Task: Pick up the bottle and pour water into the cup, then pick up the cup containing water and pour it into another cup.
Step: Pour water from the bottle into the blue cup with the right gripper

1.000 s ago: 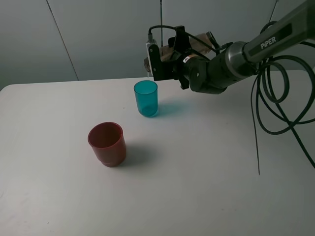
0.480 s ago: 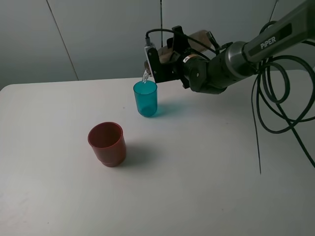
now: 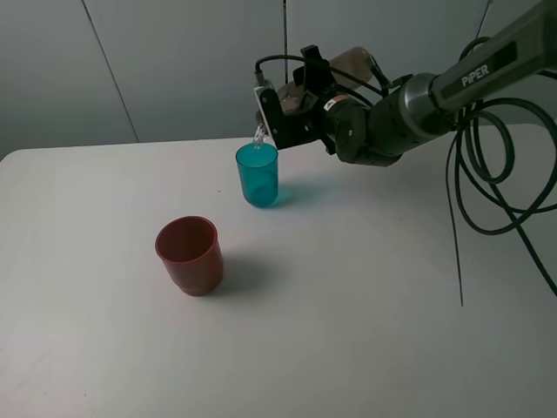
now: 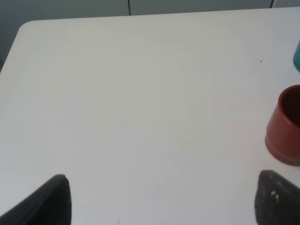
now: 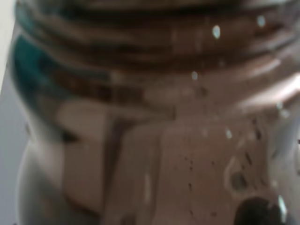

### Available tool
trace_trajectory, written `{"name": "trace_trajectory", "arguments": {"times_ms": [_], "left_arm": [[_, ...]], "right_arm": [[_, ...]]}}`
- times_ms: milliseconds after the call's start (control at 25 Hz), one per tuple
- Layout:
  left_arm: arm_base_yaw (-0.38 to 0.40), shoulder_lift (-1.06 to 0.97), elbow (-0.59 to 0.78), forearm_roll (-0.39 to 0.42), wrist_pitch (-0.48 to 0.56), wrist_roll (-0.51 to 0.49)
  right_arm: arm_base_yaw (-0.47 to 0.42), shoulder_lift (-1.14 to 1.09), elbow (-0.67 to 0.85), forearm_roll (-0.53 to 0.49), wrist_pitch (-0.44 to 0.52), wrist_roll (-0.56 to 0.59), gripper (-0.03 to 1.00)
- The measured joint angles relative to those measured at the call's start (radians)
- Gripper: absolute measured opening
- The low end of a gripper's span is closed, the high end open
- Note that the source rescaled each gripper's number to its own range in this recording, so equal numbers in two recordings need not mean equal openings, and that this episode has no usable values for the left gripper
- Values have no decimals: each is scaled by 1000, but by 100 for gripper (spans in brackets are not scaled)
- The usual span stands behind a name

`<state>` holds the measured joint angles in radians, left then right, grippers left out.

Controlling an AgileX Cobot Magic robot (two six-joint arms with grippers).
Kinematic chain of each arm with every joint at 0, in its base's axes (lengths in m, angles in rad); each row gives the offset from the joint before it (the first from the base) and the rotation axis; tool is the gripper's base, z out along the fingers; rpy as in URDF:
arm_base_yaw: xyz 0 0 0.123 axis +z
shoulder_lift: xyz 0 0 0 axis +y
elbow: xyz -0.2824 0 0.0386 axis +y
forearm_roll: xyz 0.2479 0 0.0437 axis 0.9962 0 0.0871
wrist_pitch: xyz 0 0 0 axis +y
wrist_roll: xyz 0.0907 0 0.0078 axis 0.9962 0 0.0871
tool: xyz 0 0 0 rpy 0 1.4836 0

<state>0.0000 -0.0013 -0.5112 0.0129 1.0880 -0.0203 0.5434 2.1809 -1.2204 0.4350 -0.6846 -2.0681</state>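
The smoky brown bottle (image 3: pixel 348 63) is tipped nearly flat, its neck pointing left and down over the teal cup (image 3: pixel 258 174). My right gripper (image 3: pixel 294 109) is shut on the bottle near the neck. A thin stream of water (image 3: pixel 258 135) falls from the mouth into the teal cup. In the right wrist view the bottle's threaded neck (image 5: pixel 154 108) fills the frame and hides the fingers. The red-brown cup (image 3: pixel 189 254) stands upright, nearer and to the left of the teal one. My left gripper (image 4: pixel 164 201) is open above bare table, with the red-brown cup (image 4: pixel 286 126) off to one side.
The white table (image 3: pixel 348 305) runs back to a grey wall. Black cables (image 3: pixel 487 174) hang from the right arm over the table's right side. A sliver of the teal cup (image 4: pixel 297 56) shows at the edge of the left wrist view.
The right gripper has tilted the bottle further and brought its mouth over the teal cup. Water now streams into that cup. Both cups have stayed put.
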Motion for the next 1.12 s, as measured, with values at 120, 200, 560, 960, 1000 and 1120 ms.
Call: {"name": "trace_trajectory", "arguments": {"times_ms": [120,200,560,960,1000,1120], "left_arm": [[0,0,0,0,0,0],[0,0,0,0,0,0],[0,0,0,0,0,0],[0,0,0,0,0,0],[0,0,0,0,0,0],[0,0,0,0,0,0]], "right_arm": [[-6,0,0,-2,-10,-19,1],[-6,0,0,-4,-12,-21,1],[-6,0,0,-32,-18,-21,1],[-17,0,0,-110,-37,-21,1],[-22,0,0,-120,-39,-21,1],[-35,0,0,-140,-41,-21,1]]}}
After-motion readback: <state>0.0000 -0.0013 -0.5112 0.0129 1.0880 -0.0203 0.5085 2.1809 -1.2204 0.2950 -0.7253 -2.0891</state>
